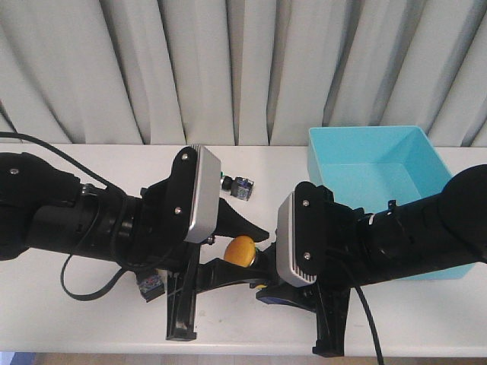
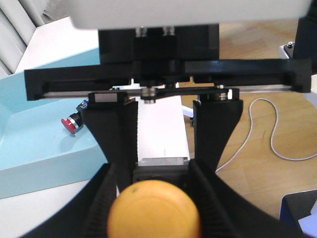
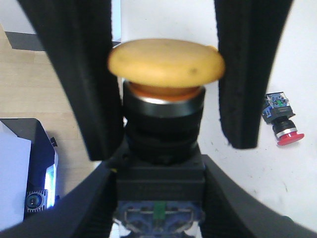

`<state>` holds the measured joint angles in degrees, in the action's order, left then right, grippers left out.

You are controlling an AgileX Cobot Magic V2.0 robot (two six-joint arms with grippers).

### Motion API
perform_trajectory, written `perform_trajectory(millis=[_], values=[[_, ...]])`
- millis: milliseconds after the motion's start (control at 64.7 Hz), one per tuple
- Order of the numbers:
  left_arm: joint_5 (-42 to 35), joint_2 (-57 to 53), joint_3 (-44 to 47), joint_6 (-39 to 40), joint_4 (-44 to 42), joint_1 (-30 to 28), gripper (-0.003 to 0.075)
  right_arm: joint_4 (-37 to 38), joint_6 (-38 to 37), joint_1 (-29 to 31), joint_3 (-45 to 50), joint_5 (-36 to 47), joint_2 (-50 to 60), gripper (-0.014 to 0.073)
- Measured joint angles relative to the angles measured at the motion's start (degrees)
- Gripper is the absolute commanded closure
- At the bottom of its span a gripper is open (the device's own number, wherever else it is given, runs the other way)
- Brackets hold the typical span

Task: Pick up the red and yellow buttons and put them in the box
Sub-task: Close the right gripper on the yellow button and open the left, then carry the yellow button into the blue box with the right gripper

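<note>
A yellow button (image 1: 242,249) hangs above the table's front edge between both grippers. My right gripper (image 1: 262,279) is shut on its black-and-bluish body (image 3: 158,183). My left gripper (image 1: 256,247) is shut on its yellow cap (image 3: 166,62), with the left fingers (image 3: 74,74) pressing on either side of it. In the left wrist view the cap (image 2: 153,213) fills the gap between the jaws. The turquoise box (image 1: 380,152) stands at the back right, and one red button (image 2: 72,124) lies inside it. Another red button (image 3: 282,126) lies on the white table.
A green-capped switch (image 1: 240,186) lies at the table's middle back. A bluish switch body (image 1: 150,285) shows under the left arm, its cap hidden. The table's front edge is just below both grippers. Beyond it are a wooden floor and a white cable (image 2: 277,144).
</note>
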<state>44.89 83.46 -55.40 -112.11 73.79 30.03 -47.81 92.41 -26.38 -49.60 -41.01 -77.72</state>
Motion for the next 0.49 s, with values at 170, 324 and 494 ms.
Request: perform_trajectory(millis=[170,324,494], values=[[0.0,0.0,0.0,0.0,0.0,0.0,0.0489,0.0,0.0,0.0,0.0,0.0,0.0,0.0399],[0.5,0.0,0.0,0.0,0.0,0.0,0.0259,0.0,0.0,0.0,0.0,-0.2,0.0,0.0398],[1.5,0.0,0.0,0.0,0.2,0.0,0.0088,0.0,0.0,0.0,0.0,-0.2,0.0,0.0398]])
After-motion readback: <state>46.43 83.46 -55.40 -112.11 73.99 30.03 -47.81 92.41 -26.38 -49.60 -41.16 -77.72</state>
